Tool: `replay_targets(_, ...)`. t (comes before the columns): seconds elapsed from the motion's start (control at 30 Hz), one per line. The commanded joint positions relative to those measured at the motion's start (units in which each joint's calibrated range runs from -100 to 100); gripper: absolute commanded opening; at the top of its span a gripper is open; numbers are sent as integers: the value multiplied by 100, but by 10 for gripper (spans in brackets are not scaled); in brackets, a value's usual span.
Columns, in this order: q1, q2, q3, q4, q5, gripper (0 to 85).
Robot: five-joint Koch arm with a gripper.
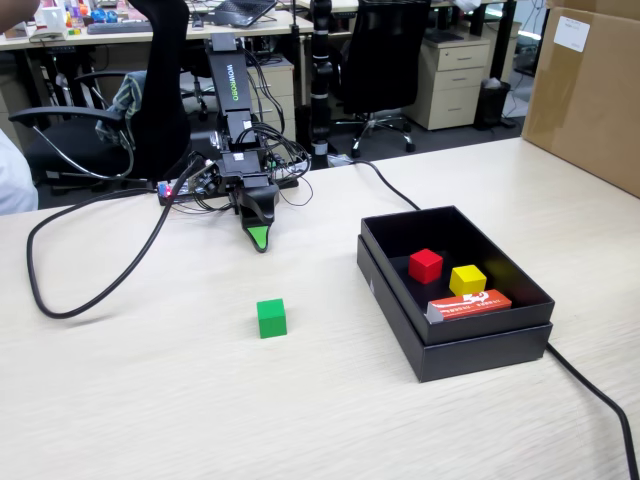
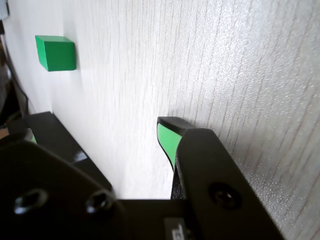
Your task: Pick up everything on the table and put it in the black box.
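One small solid bright-green cube (image 1: 271,318) sits alone on the light beige wood-grain tabletop (image 1: 150,400), well apart from the shallow matte black cardboard box (image 1: 390,278), which already holds a red cube (image 1: 425,265), a yellow cube (image 1: 467,280) and an orange carton (image 1: 470,304). The black gripper with green pads (image 1: 259,238) points down near the tabletop, behind the green cube. Its jaws stand parted and hold nothing, presumably ready to straddle the cube.

Green cube (image 1: 271,318) — black box (image 1: 478,347)
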Motion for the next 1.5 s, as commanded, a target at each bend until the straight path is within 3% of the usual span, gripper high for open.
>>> replay_targets(0.0, -34, 53, -29, -258, 195, 484)
replay_targets(0.47, -59, 53, 25, -371, 186, 484)
replay_targets(0.7, -122, 87, 959, -1692, 195, 485)
replay_targets(1.13, -137, 2382, 5474, -5381, 278, 473)
replay_targets(1.47, -288, 6157, 9155, -6185, 254, 471)
